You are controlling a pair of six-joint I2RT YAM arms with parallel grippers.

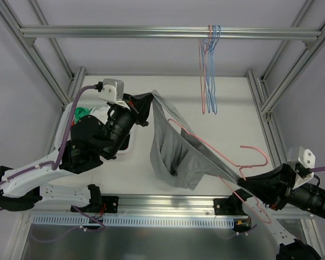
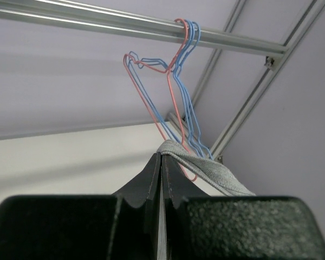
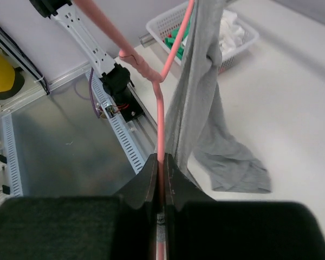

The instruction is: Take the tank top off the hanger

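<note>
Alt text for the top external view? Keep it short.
The left gripper pinches an edge of a grey fabric tank top draped over a pink wire hanger, which the right gripper clamps. Spare pink and blue wire hangers hang from the overhead aluminium rail.

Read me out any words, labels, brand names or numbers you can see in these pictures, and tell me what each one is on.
There is no text that can be read in any view.
The tank top, pink hanger, white basket and aluminium frame show no print.
If the small black parts by the arm bases carry markings, they are too small to read.
</note>
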